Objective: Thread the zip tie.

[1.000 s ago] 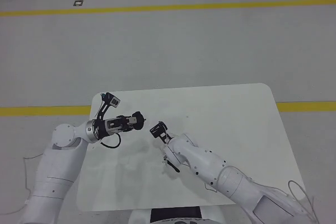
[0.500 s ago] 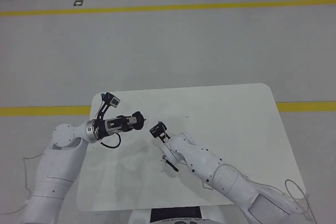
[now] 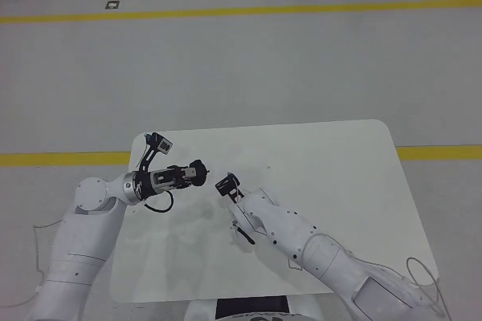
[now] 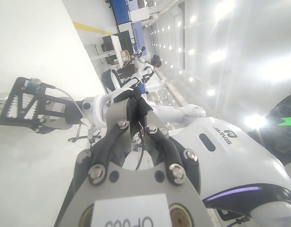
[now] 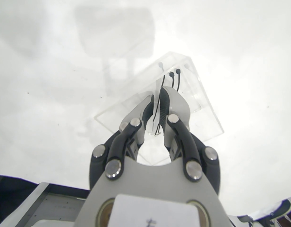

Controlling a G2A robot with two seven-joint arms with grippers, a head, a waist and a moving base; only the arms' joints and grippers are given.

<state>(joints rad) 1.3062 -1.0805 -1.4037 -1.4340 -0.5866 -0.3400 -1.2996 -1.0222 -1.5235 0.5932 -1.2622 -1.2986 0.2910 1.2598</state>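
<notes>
1. The white tabletop (image 3: 337, 176) carries the work. In the top view both arms reach over its left part, and their tips are near each other but apart.
2. A clear block (image 5: 207, 109) lies flat on the tabletop directly beneath the right arm's tip. It has small holes along one edge.
3. The left pincer (image 4: 133, 98) is held above the tabletop, pointing across at the other arm. Its fingers are together, dark pads pressed against each other. Whether anything thin is caught between them cannot be told.
4. The right pincer (image 5: 157, 95) hangs over the clear block with its fingers slightly apart, leaving a narrow gap.
5. A thin black zip tie (image 5: 158, 106) runs lengthwise through that gap, from the holed edge of the block back toward the pincer's base. It looks free of both pads, though contact cannot be ruled out.
6. The two other ties (image 5: 178, 71) sit just beside it on the block. Their small square heads are side by side near the holed edge, and their strands pass behind one of the right pincer's fingers.
</notes>
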